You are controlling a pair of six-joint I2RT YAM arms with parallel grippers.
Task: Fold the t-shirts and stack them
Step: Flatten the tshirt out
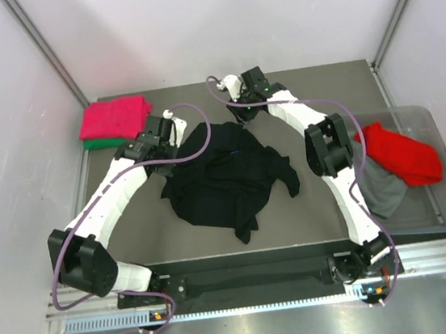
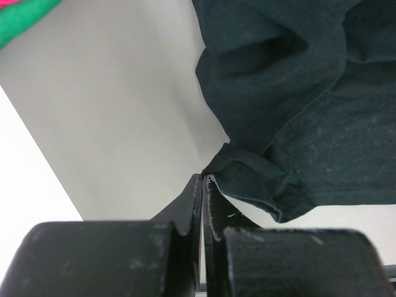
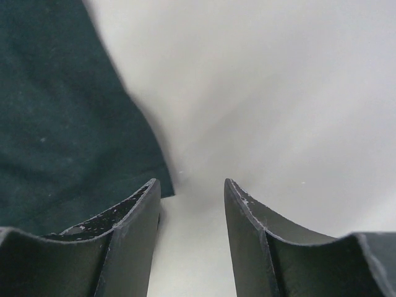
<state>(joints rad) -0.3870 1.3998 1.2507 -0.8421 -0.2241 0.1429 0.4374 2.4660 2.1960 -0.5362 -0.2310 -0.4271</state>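
- Overhead, the black t-shirt [image 1: 224, 175] lies crumpled and unfolded in the middle of the table [image 1: 311, 221]. The left gripper [image 1: 176, 132] sits at its far-left edge and the right gripper [image 1: 237, 116] at its far edge.
- Far left of the black t-shirt, a folded pink-red t-shirt [image 1: 115, 117] rests on a green t-shirt [image 1: 100, 143]. To its right, a red t-shirt [image 1: 400, 153] and a grey t-shirt [image 1: 384, 188] lie in the clear bin [image 1: 445, 188].
- From the left wrist, the fingertips [image 2: 197, 192] are clenched together, apparently nipping only the very tip of a corner of the black t-shirt.
- From the right wrist, the claw is released: its fingers [image 3: 145, 204] stand apart, one just over the black t-shirt's edge, the other over bare table.
- Risk, as I judge it: the left pinch is so shallow that any pull could let the corner slip free.
- If the right claw closes here, it may catch too little cloth or none. With one side loose, spreading the garment would only drag or twist it.
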